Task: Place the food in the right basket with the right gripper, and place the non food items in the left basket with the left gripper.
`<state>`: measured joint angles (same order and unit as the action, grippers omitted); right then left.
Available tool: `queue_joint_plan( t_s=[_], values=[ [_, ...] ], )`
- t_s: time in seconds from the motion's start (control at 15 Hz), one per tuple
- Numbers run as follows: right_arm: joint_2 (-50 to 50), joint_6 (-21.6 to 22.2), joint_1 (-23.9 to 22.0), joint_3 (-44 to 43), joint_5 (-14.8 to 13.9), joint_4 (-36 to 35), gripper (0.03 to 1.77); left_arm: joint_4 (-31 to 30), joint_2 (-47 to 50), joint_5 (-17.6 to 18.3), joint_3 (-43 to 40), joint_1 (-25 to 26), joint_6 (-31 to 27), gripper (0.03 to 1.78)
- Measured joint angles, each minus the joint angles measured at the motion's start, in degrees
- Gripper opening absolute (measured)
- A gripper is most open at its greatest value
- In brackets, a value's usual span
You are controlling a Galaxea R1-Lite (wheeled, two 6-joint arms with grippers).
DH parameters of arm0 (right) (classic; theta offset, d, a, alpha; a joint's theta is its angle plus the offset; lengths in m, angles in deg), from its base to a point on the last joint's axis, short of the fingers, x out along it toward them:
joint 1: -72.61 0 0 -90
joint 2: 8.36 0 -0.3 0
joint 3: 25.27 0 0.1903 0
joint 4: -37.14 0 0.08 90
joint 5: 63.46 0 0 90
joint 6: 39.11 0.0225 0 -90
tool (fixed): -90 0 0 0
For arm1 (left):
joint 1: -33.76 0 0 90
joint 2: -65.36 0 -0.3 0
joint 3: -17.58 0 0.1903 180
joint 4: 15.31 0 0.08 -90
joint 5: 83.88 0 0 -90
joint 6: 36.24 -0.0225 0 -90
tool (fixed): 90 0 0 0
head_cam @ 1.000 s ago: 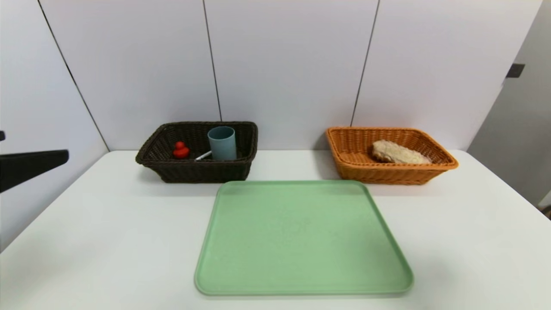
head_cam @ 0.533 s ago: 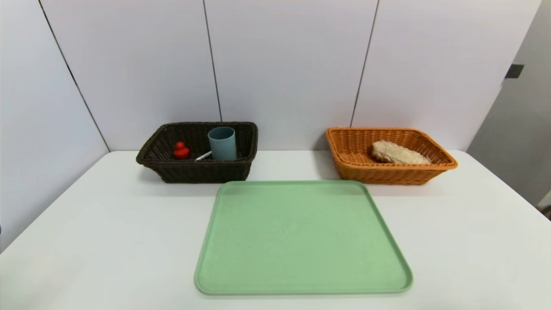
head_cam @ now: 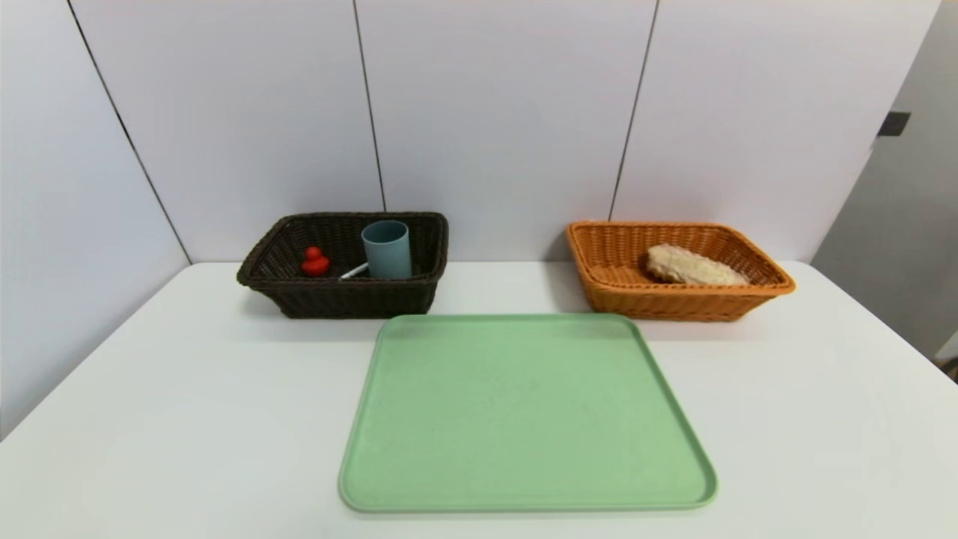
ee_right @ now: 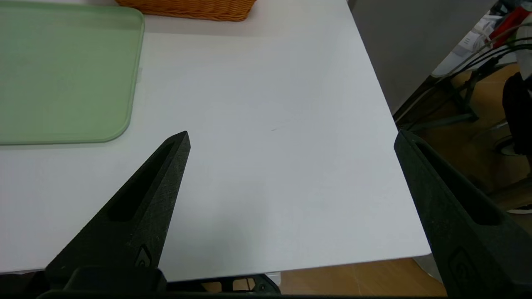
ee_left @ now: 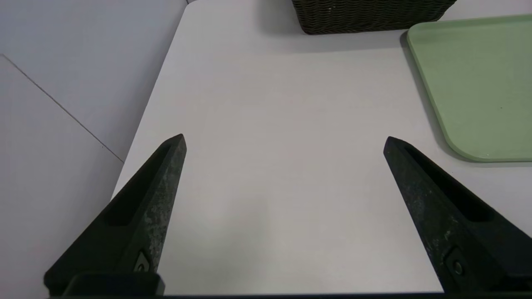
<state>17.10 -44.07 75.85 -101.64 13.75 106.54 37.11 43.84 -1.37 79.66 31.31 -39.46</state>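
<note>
apparently the sorting is finished, with the red duck (head_cam: 315,263), white stick (head_cam: 354,271) and blue cup (head_cam: 388,251) in the dark basket (head_cam: 359,299), the breaded food (head_cam: 692,266) in the orange basket (head_cam: 673,305), nothing on the green tray (head_cam: 524,412), and both the left tool (ee_left: 285,136) and right tool (ee_right: 292,132) spread wide and empty over the desk (head_cam: 187,419).

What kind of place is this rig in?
Probably a lab or workshop test booth: a plain white table boxed in by blank white panels, with loose cables and a metal-legged stand on the floor beyond.
</note>
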Motion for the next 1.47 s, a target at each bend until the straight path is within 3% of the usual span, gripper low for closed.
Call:
queue_joint_plan(
  t_s=[0.33,0.53,0.67,0.87,1.07,1.47],
  values=[
    [-5.9,-1.0,-2.0,4.3,-0.2,1.0,1.7,3.3,6.1,1.2,-2.6,1.0,-0.3,1.69],
    [-9.7,-1.7,-2.2,7.4,-0.3,1.8,1.7,2.8,9.7,1.9,-5.5,1.6,-3.7,1.69],
    [-12.6,-2.2,-2.2,9.0,0.3,1.7,1.7,2.7,13.1,4.8,-7.7,1.9,-4.8,1.69],
    [-16.0,-2.2,-2.7,12.0,3.7,-3.1,1.7,2.1,18.5,10.1,-11.5,2.2,-5.8,1.69],
    [-19.2,-2.8,-2.8,21.9,4.4,-16.2,1.7,-5.4,20.7,10.7,-17.4,2.3,-6.0,1.69],
    [-24.8,-5.6,-3.1,42.4,5.7,-39.8,1.7,-32.6,21.5,12.7,-35.4,2.3,-6.5,1.69]
  ],
)
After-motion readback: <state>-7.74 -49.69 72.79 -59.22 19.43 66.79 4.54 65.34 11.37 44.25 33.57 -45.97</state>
